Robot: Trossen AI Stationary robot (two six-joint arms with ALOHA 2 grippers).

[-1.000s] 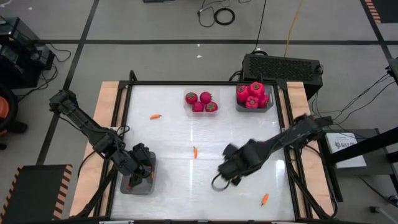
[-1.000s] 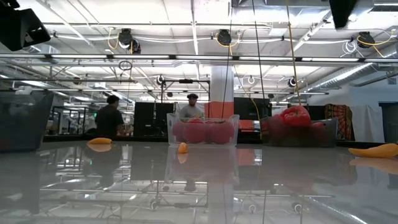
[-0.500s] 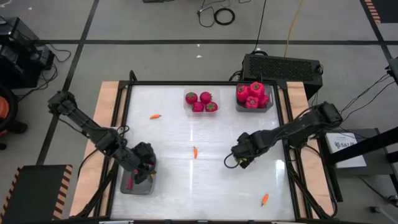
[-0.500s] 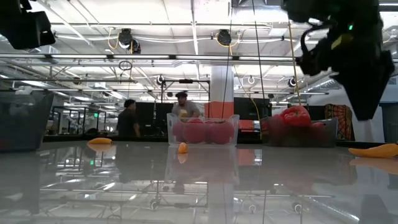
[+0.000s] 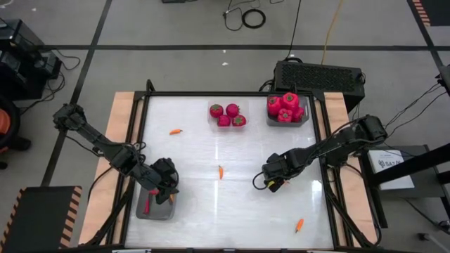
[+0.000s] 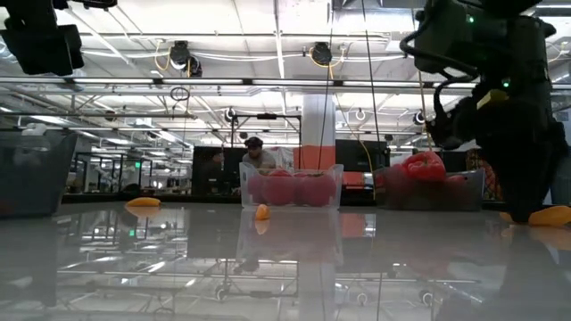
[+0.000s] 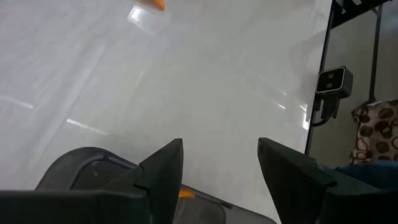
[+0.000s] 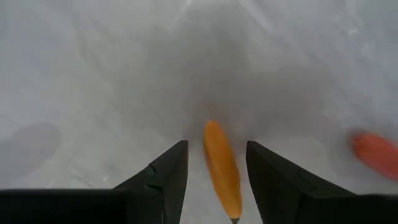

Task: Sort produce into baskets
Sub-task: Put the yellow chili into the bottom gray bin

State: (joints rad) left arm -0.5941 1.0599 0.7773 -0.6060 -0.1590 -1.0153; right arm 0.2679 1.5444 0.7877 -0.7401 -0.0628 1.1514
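Right gripper (image 8: pixel 211 171) is part open with an orange pepper (image 8: pixel 221 165) between its fingers, low over the table's (image 5: pixel 211 204) right half; pepper's tail is cut off. Left gripper (image 7: pixel 219 171) is gaping, unloaded, over the grey basket (image 5: pixel 156 211) at the near-left corner; contents mostly hidden.

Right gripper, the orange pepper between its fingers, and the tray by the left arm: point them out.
Right gripper (image 5: pixel 274 183), high view, midway between its fingertips.
Orange pepper (image 8: pixel 221 165), right wrist view, middle of its body.
Grey tray (image 5: pixel 144 213), high view, its near-left rim.
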